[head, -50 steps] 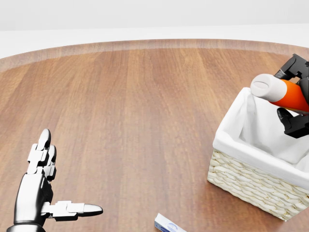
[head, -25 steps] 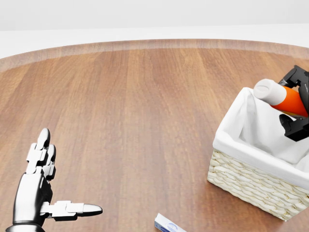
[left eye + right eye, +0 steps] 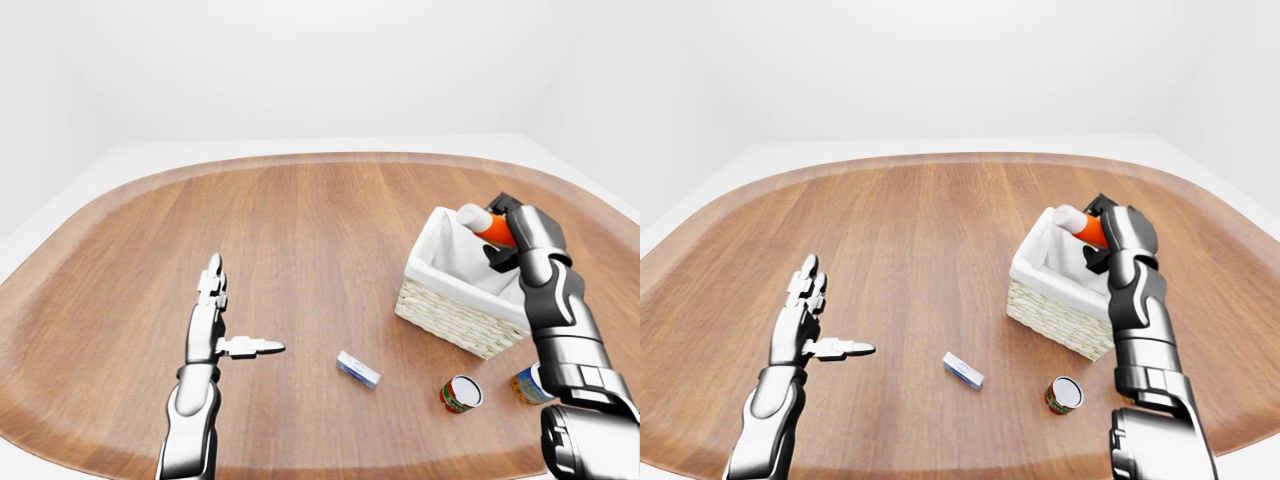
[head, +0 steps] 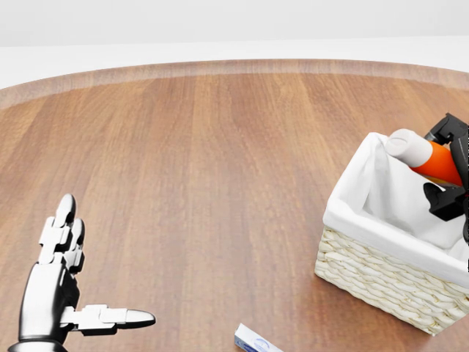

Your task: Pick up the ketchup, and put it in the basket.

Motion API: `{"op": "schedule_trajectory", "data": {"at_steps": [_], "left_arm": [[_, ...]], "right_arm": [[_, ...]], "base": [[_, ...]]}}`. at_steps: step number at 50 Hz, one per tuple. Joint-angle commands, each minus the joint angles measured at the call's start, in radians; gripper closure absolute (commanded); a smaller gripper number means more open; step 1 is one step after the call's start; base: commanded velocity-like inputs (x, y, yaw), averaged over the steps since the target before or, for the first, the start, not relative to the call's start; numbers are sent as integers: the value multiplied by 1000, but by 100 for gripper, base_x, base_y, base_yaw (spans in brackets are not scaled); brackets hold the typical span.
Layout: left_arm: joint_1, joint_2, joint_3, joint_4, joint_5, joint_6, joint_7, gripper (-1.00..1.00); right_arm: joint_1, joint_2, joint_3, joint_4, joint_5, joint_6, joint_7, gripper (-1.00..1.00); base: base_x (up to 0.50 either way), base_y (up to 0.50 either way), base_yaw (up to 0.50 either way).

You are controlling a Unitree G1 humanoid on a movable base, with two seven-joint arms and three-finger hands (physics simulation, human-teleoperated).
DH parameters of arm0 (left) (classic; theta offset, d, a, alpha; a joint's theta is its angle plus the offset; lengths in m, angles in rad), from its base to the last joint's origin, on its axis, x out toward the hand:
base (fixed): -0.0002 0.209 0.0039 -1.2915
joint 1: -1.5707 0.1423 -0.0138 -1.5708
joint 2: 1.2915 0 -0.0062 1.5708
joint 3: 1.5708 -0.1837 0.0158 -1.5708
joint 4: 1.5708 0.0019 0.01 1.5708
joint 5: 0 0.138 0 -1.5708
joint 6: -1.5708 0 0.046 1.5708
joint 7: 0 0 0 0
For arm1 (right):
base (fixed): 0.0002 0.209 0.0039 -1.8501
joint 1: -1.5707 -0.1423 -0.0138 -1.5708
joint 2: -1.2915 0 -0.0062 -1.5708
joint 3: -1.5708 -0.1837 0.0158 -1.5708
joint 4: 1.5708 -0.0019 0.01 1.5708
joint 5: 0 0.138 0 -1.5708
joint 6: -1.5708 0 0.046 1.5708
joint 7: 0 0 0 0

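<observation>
The ketchup bottle (image 4: 432, 157) is orange with a white cap and lies tilted, cap to the left, inside the top of the wicker basket (image 4: 381, 282), which has a white cloth liner. My right hand (image 4: 453, 169) is shut on the ketchup bottle at the right edge of the head view, over the basket's right side. The bottle also shows in the left-eye view (image 3: 487, 225). My left hand (image 4: 69, 282) is open and empty at the lower left, fingers spread above the wooden table (image 4: 205, 169).
A small blue and white box (image 3: 358, 369) lies on the table below the basket's left. A red-labelled can (image 3: 460, 393) lies on its side and a blue can (image 3: 530, 384) stands near the table's lower right edge.
My right hand has lowered the ketchup bottle further into the basket and drawn it slightly right. The left hand has not moved.
</observation>
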Motion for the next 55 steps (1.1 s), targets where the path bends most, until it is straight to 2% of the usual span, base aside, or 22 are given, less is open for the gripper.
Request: {"op": "schedule_trajectory", "data": {"at_steps": [1,6,11,30,37,55], "left_arm": [[3,-1,0,-8,-2,0,-3,-100],[2,-1,0,-4,-2,0,-3,-100],[1,0,1,-3,-2,0,-3,-100],[-1,0,-2,8,2,0,-1,-100],[-3,1,0,12,-1,0,-2,-100],[0,0,-2,10,3,0,-2,-100]], "right_arm": [[-41,-8,19,151,17,-45,-88,100],[-58,-11,32,212,23,-65,-115,100],[-80,-15,46,297,29,-99,-156,100],[-88,-6,69,366,25,-128,-195,100],[-143,-19,85,502,26,-167,-247,100],[-225,-69,114,736,64,-167,-327,100]], "base": [[0,0,0],[0,0,0],[0,0,0],[0,0,0],[0,0,0],[0,0,0]]}}
